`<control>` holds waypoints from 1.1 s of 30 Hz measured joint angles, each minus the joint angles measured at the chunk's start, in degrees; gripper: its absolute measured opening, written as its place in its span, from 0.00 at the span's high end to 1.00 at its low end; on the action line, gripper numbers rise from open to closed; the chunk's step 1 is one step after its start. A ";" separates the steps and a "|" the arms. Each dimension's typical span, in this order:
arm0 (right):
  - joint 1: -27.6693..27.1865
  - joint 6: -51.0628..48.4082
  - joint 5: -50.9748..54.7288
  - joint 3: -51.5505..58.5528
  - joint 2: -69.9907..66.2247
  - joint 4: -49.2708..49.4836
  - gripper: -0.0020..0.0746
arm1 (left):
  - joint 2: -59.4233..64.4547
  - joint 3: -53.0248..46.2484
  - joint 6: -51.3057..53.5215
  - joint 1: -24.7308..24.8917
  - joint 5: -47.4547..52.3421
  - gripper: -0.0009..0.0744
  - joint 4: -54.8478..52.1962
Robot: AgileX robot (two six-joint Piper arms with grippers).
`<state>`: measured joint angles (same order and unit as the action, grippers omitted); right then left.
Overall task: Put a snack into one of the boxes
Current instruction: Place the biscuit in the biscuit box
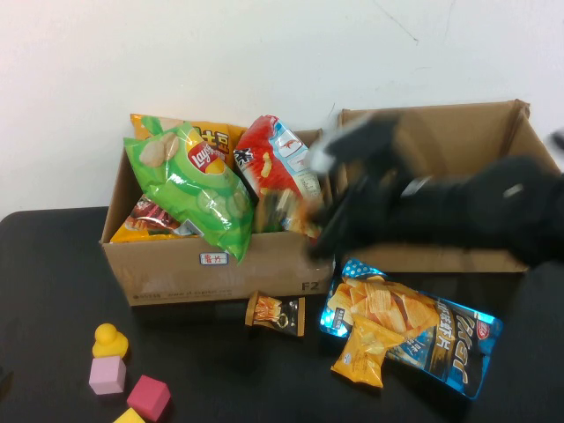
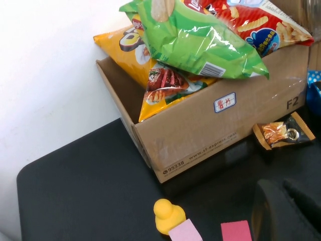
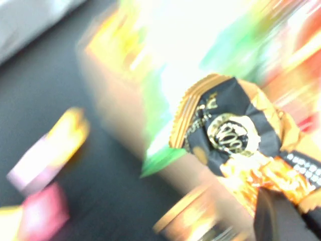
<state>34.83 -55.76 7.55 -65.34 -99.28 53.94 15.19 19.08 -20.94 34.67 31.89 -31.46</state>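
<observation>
A small black-and-orange snack packet [image 3: 235, 135] is held by the right gripper [image 1: 322, 231], whose jaws are clamped on it; the packet fills the centre-right of the right wrist view. In the high view, the gripper is seen as a dark blur at mid-frame, over the right end of the left box [image 1: 176, 269], and the packet itself cannot be made out there.

The left box is crowded with bags: a green chip bag [image 1: 198, 189] lies across the front wall, a red bag [image 1: 273, 159] stands at the upper centre, and an orange bag [image 1: 216, 137] is seen behind them. A white label [image 1: 214, 258] is stuck on the front wall. A second box [image 1: 441, 132] is set just beside it, at the upper right, partly hidden by the arm.

On the black table [image 1: 53, 300], a second small packet [image 1: 276, 313] lies just in front of the left box. A blue chip bag [image 1: 432, 339] lies at the lower right, with a small yellow bag [image 1: 366, 352] resting on its left end. At the lower left, a yellow duck [image 1: 109, 340], a pink block [image 1: 107, 376] and a magenta block [image 1: 148, 397] are grouped.

The left gripper [image 2: 283, 211] is seen only as a dark shape at the lower right of the left wrist view, over the table near the blocks; its jaws are together.
</observation>
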 joint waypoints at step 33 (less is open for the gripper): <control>-18.17 -11.81 5.47 -3.27 7.62 13.72 0.53 | 0.00 0.00 -0.12 0.00 -0.12 0.99 0.00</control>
<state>16.67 -67.57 13.02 -68.61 -91.65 67.65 15.19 19.08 -21.06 34.67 31.77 -31.46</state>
